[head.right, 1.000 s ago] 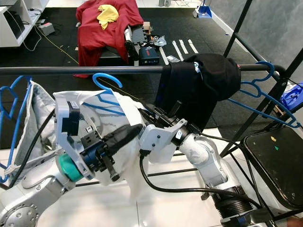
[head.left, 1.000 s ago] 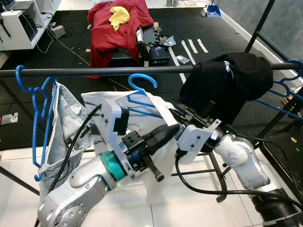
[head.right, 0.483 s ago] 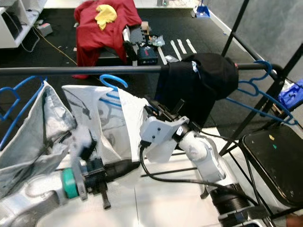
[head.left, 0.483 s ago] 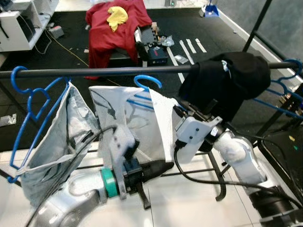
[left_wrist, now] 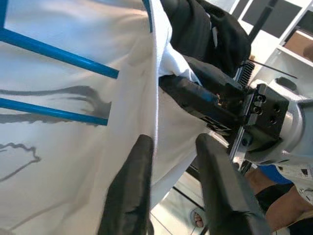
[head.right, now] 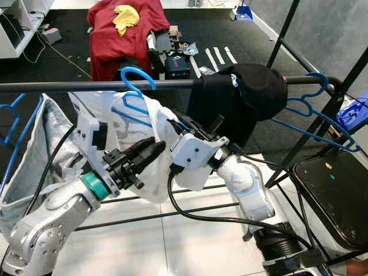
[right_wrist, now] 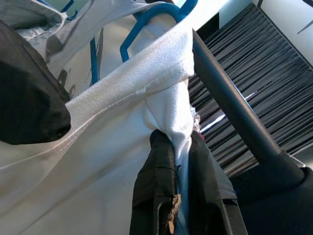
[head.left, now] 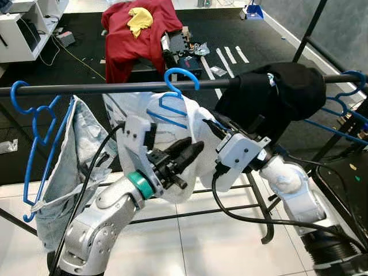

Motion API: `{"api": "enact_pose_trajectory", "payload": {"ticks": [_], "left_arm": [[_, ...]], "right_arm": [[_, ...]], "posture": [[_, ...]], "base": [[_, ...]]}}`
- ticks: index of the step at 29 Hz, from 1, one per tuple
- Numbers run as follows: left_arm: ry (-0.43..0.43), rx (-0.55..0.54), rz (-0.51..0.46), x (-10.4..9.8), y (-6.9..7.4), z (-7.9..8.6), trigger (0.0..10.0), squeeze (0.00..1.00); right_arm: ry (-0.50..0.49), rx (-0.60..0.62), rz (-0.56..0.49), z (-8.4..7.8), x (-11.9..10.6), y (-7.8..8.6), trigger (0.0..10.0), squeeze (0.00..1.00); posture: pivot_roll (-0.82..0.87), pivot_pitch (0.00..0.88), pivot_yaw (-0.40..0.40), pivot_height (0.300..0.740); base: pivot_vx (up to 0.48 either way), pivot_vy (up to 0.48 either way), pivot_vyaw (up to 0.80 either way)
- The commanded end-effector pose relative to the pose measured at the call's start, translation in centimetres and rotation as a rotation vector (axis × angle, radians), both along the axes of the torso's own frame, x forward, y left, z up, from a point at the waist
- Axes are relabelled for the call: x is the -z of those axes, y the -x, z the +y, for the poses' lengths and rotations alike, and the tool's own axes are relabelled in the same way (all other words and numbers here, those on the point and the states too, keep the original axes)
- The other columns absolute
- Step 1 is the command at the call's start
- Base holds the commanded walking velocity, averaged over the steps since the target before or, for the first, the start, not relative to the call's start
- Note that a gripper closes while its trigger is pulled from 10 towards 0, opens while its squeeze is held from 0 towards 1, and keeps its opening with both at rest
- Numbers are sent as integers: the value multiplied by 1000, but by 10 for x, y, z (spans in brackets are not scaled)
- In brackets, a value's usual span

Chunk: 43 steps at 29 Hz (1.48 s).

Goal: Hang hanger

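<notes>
A blue hanger (head.left: 181, 77) carries a white shirt (head.left: 172, 123). Its hook arcs just above the black rail (head.left: 86, 88); I cannot tell if it rests on the rail. My right gripper (head.left: 211, 127) is shut on the hanger's shoulder through the shirt, just under the rail. In the right wrist view its fingers (right_wrist: 161, 186) pinch bunched white cloth, with the blue hanger (right_wrist: 146, 19) beyond. My left gripper (head.left: 192, 150) stands open against the shirt's front, lower down. In the left wrist view its fingers (left_wrist: 132, 186) are apart beside the shirt's edge.
A second blue hanger (head.left: 31, 132) with a grey garment (head.left: 80, 155) hangs at the rail's left. A black garment (head.left: 282, 95) is draped over the rail to the right, with more blue hangers (head.left: 345, 109) past it. Red cloth (head.left: 135, 29) lies beyond. A black seat (head.right: 328, 195) stands right.
The hanger and shirt have risen, bringing the hook from below the rail to rail height. My left gripper moved down along the shirt's edge, then came back up against its front.
</notes>
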<state>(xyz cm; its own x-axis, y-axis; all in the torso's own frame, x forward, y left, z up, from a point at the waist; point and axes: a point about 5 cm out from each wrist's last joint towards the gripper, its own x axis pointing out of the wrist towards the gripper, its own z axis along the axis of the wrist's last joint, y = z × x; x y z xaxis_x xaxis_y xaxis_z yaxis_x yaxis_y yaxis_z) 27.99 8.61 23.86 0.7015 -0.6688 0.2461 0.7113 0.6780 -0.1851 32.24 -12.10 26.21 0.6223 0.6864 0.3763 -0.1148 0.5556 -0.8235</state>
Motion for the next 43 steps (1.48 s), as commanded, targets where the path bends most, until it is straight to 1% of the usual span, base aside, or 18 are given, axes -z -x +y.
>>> {"api": "enact_pose_trajectory", "payload": {"ticks": [1,6,7,12,14,16,17,19,20,21,22,25,28,31,33,38,40,43], "left_arm": [[16,2,7,3,2,4,10000,1000],[27,6,16,4,12,24,10000,1000],[39,-1,40,5,16,37,10000,0],[85,-9,56,3,22,52,10000,0],[94,-47,62,3,25,62,10000,0],[-76,-95,36,14,30,67,10000,0],[-76,-95,36,14,30,67,10000,0],[-420,-165,-66,29,34,68,10000,0],[-557,-173,-125,35,37,69,10000,0],[-557,-173,-125,35,37,69,10000,0],[-640,-156,-161,38,42,70,10000,0],[-700,-114,-187,39,49,71,10000,0],[-837,10,-222,41,63,83,10000,0],[-870,35,-231,40,65,87,10000,0],[-943,75,-253,33,67,100,10000,0],[-976,85,-268,30,66,106,10000,0],[-981,61,-283,27,61,108,10000,0],[-967,32,-308,27,50,105,10000,0]], "right_arm": [[-31,-33,-33,0,-8,7,10000,0],[-39,-70,4,-2,-9,13,10000,0],[-47,-113,66,-4,-9,18,10000,0],[-28,-172,148,-6,-6,26,10000,0],[-11,-227,234,-8,-3,35,10000,0],[25,-287,346,-11,3,46,10000,0],[25,-287,346,-11,3,46,10000,0],[111,-298,429,-17,13,56,10000,0],[164,-293,466,-21,20,61,10000,0],[164,-293,466,-21,20,61,10000,0],[209,-289,507,-26,27,66,10000,0],[253,-284,536,-31,34,71,10000,0],[327,-276,549,-37,43,78,10000,0],[344,-279,541,-37,43,78,10000,0],[390,-304,530,-34,44,81,10000,0],[410,-328,532,-30,44,84,10000,0],[425,-364,523,-22,44,86,10000,0],[447,-458,484,-1,40,92,10000,0]], "posture": [[-155,185,60,740],[-158,184,66,740],[-158,184,66,740],[-154,182,64,740],[-145,180,60,740],[-142,180,55,740],[-142,180,55,740],[-144,178,50,740],[-144,178,50,740],[-144,178,50,740],[-150,178,51,740],[-150,178,51,740],[-157,180,67,740],[-157,182,71,740],[-151,184,78,740],[-145,184,81,740],[-139,184,84,740],[-143,184,92,740]], "base": [[0,0,0],[0,0,0],[0,0,0],[0,0,0],[0,0,0],[0,0,0],[0,0,0],[0,0,0],[0,0,0],[0,0,0],[0,0,0],[0,0,0],[0,0,0],[0,0,0],[0,0,0],[0,0,0],[0,0,0],[0,0,0]]}}
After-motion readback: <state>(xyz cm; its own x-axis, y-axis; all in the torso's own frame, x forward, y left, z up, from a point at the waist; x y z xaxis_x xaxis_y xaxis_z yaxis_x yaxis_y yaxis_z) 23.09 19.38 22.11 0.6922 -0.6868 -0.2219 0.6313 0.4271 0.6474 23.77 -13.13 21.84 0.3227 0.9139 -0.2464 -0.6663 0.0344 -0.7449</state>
